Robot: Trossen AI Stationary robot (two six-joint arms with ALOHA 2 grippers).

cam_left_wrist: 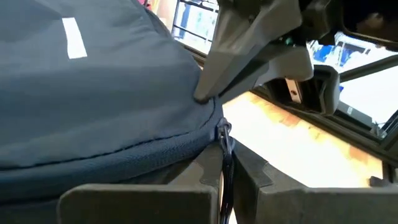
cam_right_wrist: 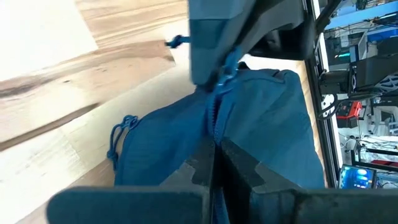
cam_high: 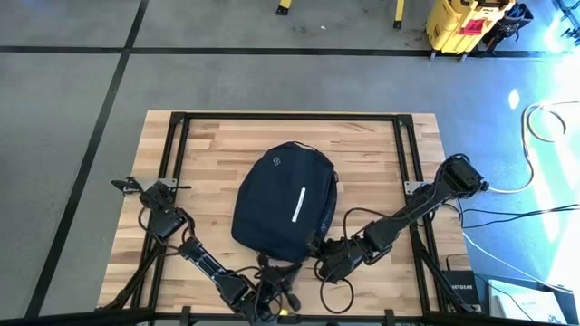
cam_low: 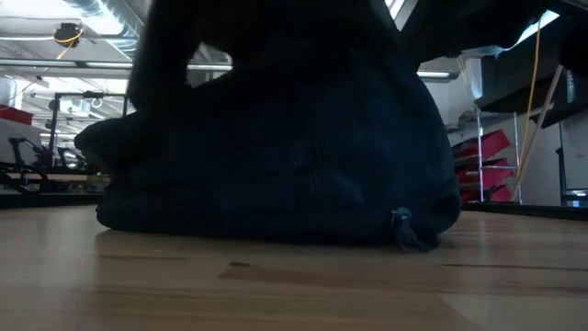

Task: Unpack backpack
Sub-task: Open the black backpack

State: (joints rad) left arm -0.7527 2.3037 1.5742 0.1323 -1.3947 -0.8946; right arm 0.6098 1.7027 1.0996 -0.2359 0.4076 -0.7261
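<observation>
backpack [cam_high: 285, 201] fills mid-counter [cam_high: 208, 145], both grippers, left [cam_left_wrist: 222, 177] and right [cam_right_wrist: 214, 163], at its near edge with left fingers pinching a zipper pull, right fingers the fabric beside the zipper.

A robotics lab or workshop. A butcher-block table [cam_high: 217, 145] in a black metal frame stands on a grey floor [cam_high: 72, 91] marked with dark tape lines. Beside it are a yellow cart [cam_high: 458, 25] and loose cables [cam_high: 544, 118]. The low view shows exposed ceiling ducts [cam_low: 83, 14], strip lights and red bins [cam_low: 487, 147] on racks.
</observation>
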